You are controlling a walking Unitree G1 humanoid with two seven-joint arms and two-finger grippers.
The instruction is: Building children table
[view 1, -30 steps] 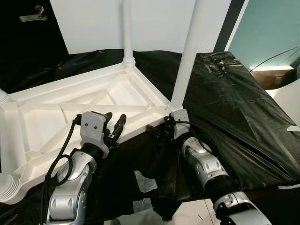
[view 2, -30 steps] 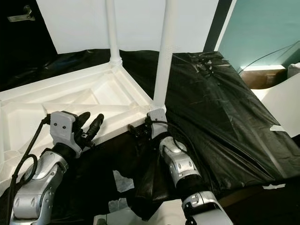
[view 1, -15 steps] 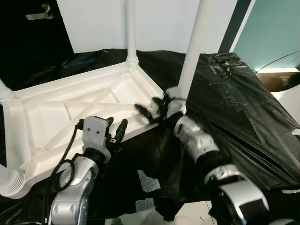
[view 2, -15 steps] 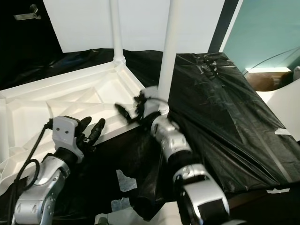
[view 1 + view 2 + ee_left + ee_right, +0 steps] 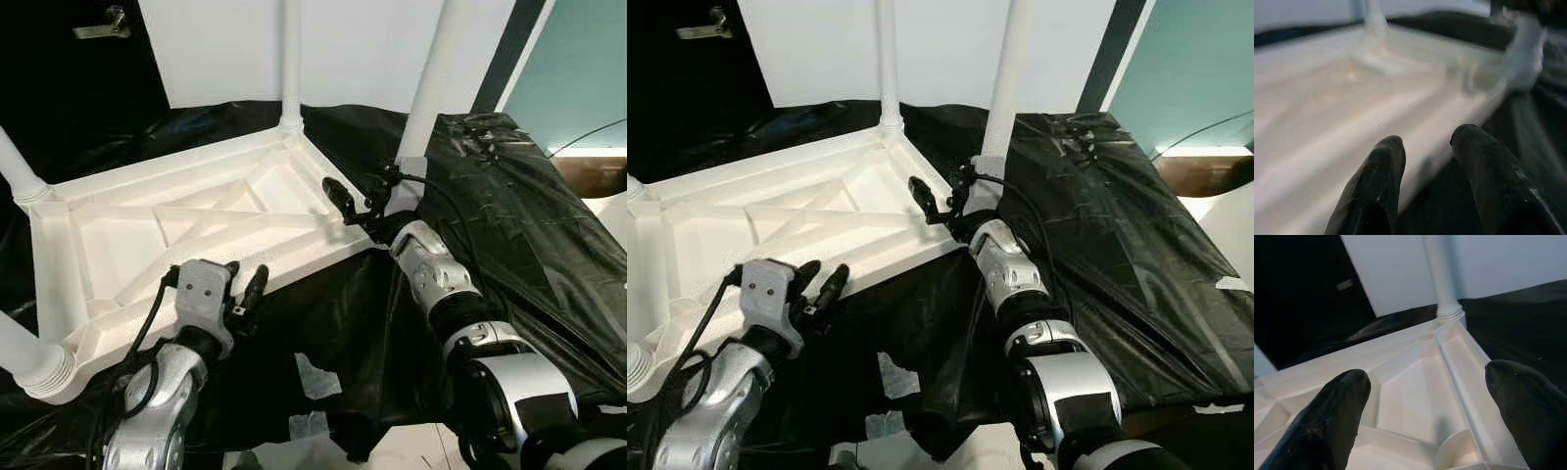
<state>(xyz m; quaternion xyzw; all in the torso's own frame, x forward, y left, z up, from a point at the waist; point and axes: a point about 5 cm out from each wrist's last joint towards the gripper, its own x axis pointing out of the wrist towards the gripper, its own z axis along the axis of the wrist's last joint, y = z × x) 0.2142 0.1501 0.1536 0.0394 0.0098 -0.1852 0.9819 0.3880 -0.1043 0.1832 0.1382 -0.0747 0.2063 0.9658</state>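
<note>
The white plastic children's table top (image 5: 186, 230) is being kept upside down on the black plastic sheeting (image 5: 519, 215), its ribbed underside turned upward and white round legs standing up from its corners. Compared with a second ago, the right gripper (image 5: 355, 208) is being seen in a new place: it was then pressed low against the base of the white round near-right leg (image 5: 431, 88), and it is now being held higher and further inward, over the near-right corner of the frame and just beside that leg's socket. Its jaws are being held wide apart, with nothing between them; in the right wrist view the two black fingertips (image 5: 1327, 416) are being shown well spread above the ribbed corner, with the white far leg (image 5: 1442, 279) standing beyond. This is being read as a release of the leg, which is being left upright in its socket, so that leg is probably seated. The left gripper (image 5: 245, 294) is being held near the front edge of the table top much as before, its fingers slightly apart and holding nothing. The whole view is also being shifted, so the camera has moved; the table itself is not being judged to have moved.
</note>
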